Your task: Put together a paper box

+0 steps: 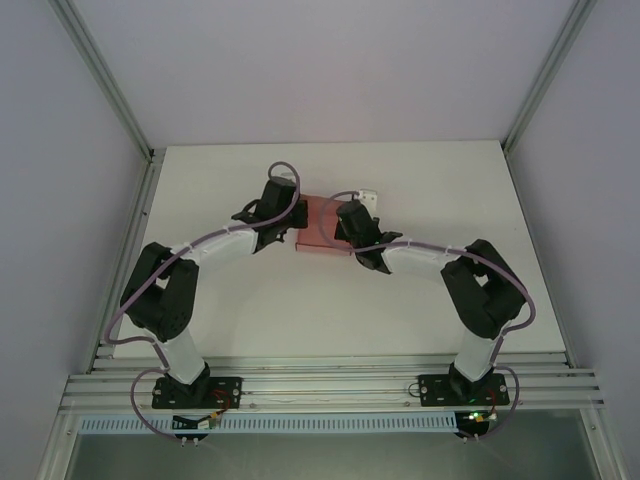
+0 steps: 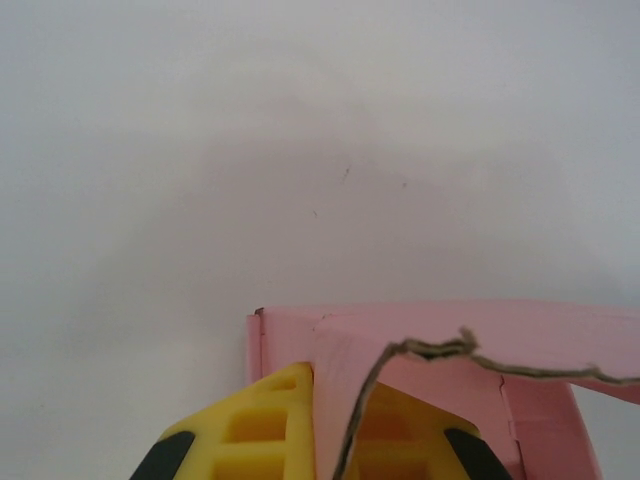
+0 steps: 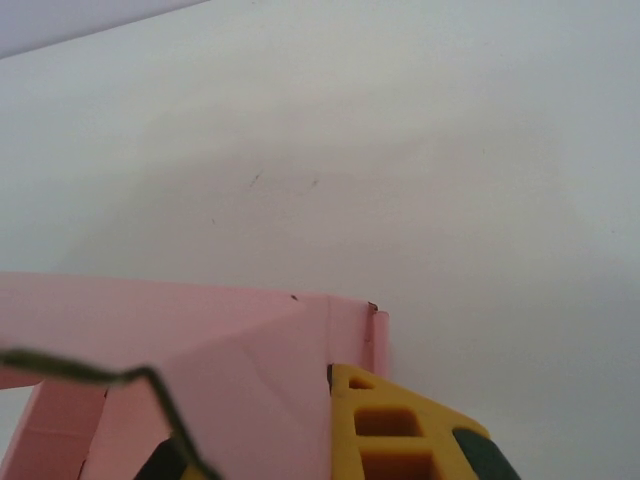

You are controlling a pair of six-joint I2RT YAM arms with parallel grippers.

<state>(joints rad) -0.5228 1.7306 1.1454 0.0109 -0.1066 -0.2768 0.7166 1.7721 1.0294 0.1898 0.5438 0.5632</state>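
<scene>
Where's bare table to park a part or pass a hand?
Free: far corners of the table, and the near strip between the arm bases. Crowded: centre, left end effector and right end effector shut on the paper box.

text: none legible | labels, numbers: none (any view)
</scene>
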